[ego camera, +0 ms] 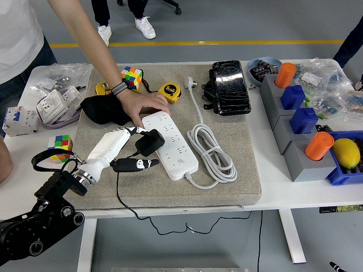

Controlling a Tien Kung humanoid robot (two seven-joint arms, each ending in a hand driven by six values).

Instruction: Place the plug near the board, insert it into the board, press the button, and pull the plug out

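While clamped on the plug (pixel 149 142), left hand (pixel 123 148) reaching in from the lower left over the mat (pixel 227 190), white fingers (pixel 116 138) above and one dark finger below. Plug black, blocky, tilted, touching the left edge of the board (pixel 172 144); thin black cord trailing down off the near edge of the surface (pixel 272 195). Board white, long, lying diagonally on the mat, sockets up, its white cable coiled (pixel 212 153) just to the right. Person's hand (pixel 144 107) pressed flat on the far end of the board, arm crossing in from the upper left. Open mat in front of and to the right of the coil; left side crowded by a black cloth (pixel 102 109), tape measure (pixel 169 92) and cube (pixel 130 77) near the far edge. Plug pins hidden against the board; whether seated in a socket cannot be told. Right hand out of view. Grey blocks (pixel 286 139) at right, blue bin cut off by the frame edge.
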